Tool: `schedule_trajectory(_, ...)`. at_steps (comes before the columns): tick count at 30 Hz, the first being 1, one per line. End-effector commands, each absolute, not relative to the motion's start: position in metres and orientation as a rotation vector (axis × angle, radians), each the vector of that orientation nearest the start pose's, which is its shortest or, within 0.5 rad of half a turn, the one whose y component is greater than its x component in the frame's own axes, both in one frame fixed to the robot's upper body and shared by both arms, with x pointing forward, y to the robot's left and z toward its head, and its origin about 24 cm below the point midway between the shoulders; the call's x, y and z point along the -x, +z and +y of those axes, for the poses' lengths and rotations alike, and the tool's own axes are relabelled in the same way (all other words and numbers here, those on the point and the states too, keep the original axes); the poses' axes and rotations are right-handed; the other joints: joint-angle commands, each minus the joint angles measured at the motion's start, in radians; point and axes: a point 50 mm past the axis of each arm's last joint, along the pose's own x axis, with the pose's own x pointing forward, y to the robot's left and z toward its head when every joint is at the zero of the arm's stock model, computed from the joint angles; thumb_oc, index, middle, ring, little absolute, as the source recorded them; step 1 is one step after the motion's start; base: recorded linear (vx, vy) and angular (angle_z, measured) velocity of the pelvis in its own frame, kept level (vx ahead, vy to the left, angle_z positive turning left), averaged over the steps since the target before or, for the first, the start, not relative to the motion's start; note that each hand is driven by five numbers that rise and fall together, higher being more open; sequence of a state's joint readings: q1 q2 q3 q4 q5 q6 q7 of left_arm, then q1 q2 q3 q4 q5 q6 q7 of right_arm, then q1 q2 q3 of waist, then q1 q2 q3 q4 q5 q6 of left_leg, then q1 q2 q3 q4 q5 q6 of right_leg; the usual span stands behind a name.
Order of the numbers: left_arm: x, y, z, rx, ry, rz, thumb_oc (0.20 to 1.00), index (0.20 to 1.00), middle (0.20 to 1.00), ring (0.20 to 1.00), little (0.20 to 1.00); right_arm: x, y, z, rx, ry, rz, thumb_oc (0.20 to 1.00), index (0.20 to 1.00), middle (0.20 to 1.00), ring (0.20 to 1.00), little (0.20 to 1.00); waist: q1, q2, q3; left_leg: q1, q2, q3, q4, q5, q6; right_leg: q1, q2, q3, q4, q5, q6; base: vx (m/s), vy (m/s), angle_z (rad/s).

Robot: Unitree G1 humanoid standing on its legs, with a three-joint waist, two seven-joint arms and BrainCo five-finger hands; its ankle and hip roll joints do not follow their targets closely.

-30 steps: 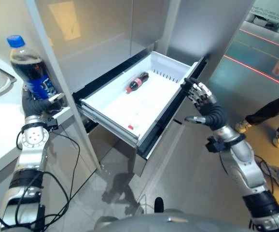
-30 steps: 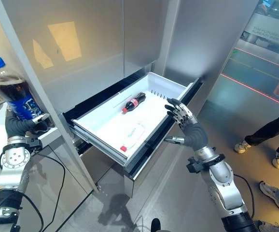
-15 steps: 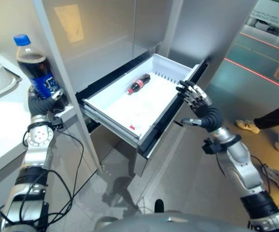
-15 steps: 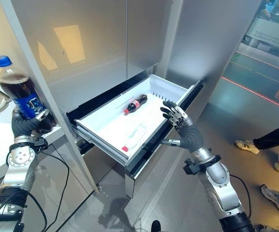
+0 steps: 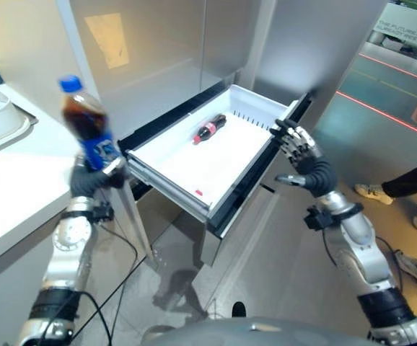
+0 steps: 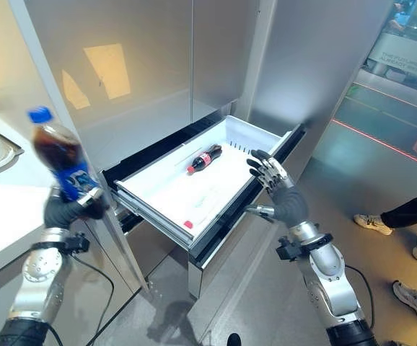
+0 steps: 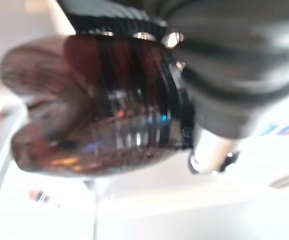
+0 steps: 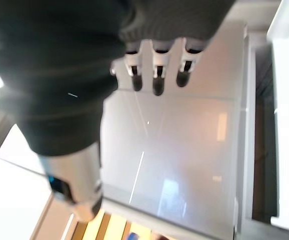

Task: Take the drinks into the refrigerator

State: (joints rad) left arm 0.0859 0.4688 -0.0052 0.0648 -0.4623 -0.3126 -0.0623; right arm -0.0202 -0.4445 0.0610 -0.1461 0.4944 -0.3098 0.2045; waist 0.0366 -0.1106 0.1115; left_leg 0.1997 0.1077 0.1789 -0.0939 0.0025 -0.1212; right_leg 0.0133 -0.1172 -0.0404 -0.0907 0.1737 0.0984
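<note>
Left robot hand (image 6: 70, 209) grips the big cola bottle (image 6: 61, 163) upright, left of the pulled-out refrigerator drawer (image 6: 147, 205), beside the counter (image 6: 6, 216). A small cola bottle (image 6: 205, 157) lies inside the drawer. Right robot hand (image 6: 275, 189), fingers spread wide, hovers at the drawer's right edge.

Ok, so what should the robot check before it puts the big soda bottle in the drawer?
1. Left hand curled round the cola bottle: ok.
2. Bottle cap on: ok.
3. Freezer drawer pulled open: ok.
4. Free white floor in the drawer beside the small cola bottle: ok.
5. Right hand out of the bottle's way, open at the drawer front: ok.
6. Big bottle fits lying down: cannot tell.
</note>
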Motion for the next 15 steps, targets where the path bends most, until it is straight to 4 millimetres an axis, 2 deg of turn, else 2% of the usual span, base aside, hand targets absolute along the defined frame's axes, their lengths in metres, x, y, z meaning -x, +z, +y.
schedule_trajectory(1, -0.243, 0.146, 0.222, 0.063, -0.206, -0.594, 0.2, 0.2, 0.2, 0.2, 0.2, -0.258, 0.157, -0.208, -0.013, 0.258, -0.608, 1.0, 1.0, 1.0, 1.0, 1.0, 0.004, 0.057, 0.055, -0.019, -0.069, -0.112, 0.007, -0.063, 0.102, 0.075, 0.035, -0.081, 0.11, -0.133, -0.006, -0.01, -0.007, 0.06)
schedule_trajectory(7, -0.222, 0.155, 0.198, 0.148, -0.445, -0.61, 0.2, 0.2, 0.2, 0.2, 0.2, -0.273, 0.15, -0.21, -0.075, 0.28, -0.539, 1.0, 1.0, 1.0, 1.0, 1.0, 0.028, 0.05, 0.057, -0.026, -0.072, -0.122, 0.007, -0.063, 0.105, 0.076, 0.029, -0.093, 0.109, -0.131, -0.006, -0.01, -0.01, 0.08)
schedule_trajectory(9, -0.218, 0.158, 0.184, 0.135, -0.57, -0.592, 0.2, 0.2, 0.2, 0.2, 0.2, -0.279, 0.145, -0.196, -0.14, 0.391, -0.484, 1.0, 1.0, 1.0, 1.0, 1.0, 0.035, 0.048, 0.059, -0.028, -0.073, -0.122, 0.007, -0.061, 0.105, 0.075, 0.028, -0.094, 0.111, -0.131, -0.006, -0.02, -0.011, 0.09)
schedule_trajectory(10, -0.218, 0.158, 0.184, 0.136, -0.57, -0.592, 0.2, 0.2, 0.2, 0.2, 0.2, -0.28, 0.145, -0.197, -0.141, 0.392, -0.484, 1.0, 1.0, 1.0, 1.0, 1.0, 0.035, 0.048, 0.06, -0.027, -0.073, -0.122, 0.007, -0.062, 0.105, 0.075, 0.028, -0.094, 0.112, -0.131, -0.006, -0.01, -0.01, 0.07)
schedule_trajectory(11, -0.216, 0.161, 0.172, 0.102, -0.678, -0.581, 0.2, 0.2, 0.2, 0.2, 0.2, -0.285, 0.146, -0.185, -0.138, 0.496, -0.443, 1.0, 1.0, 1.0, 1.0, 1.0, 0.038, 0.046, 0.059, -0.027, -0.073, -0.121, 0.007, -0.06, 0.103, 0.075, 0.029, -0.092, 0.113, -0.131, -0.005, 0.0, 0.0, 0.0)
schedule_trajectory(12, -0.217, 0.161, 0.172, 0.102, -0.677, -0.582, 0.2, 0.2, 0.2, 0.2, 0.2, -0.285, 0.146, -0.185, -0.138, 0.497, -0.443, 1.0, 1.0, 1.0, 1.0, 1.0, 0.037, 0.047, 0.06, -0.027, -0.073, -0.121, 0.007, -0.06, 0.103, 0.075, 0.029, -0.092, 0.113, -0.131, -0.005, 0.0, 0.0, 0.0)
schedule_trajectory(13, -0.216, 0.163, 0.161, 0.076, -0.768, -0.571, 0.2, 0.2, 0.2, 0.2, 0.2, -0.289, 0.149, -0.171, -0.146, 0.61, -0.412, 1.0, 1.0, 1.0, 1.0, 1.0, 0.037, 0.046, 0.06, -0.027, -0.072, -0.12, 0.007, -0.058, 0.103, 0.073, 0.029, -0.091, 0.115, -0.131, -0.005, 0.0, 0.0, 0.0)
schedule_trajectory(15, -0.216, 0.166, 0.148, 0.044, -0.878, -0.561, 0.2, 0.2, 0.2, 0.2, 0.2, -0.294, 0.152, -0.154, -0.179, 0.727, -0.379, 1.0, 1.0, 1.0, 1.0, 1.0, 0.038, 0.047, 0.06, -0.026, -0.071, -0.118, 0.007, -0.056, 0.1, 0.072, 0.029, -0.091, 0.117, -0.131, -0.005, 0.0, 0.0, 0.0)
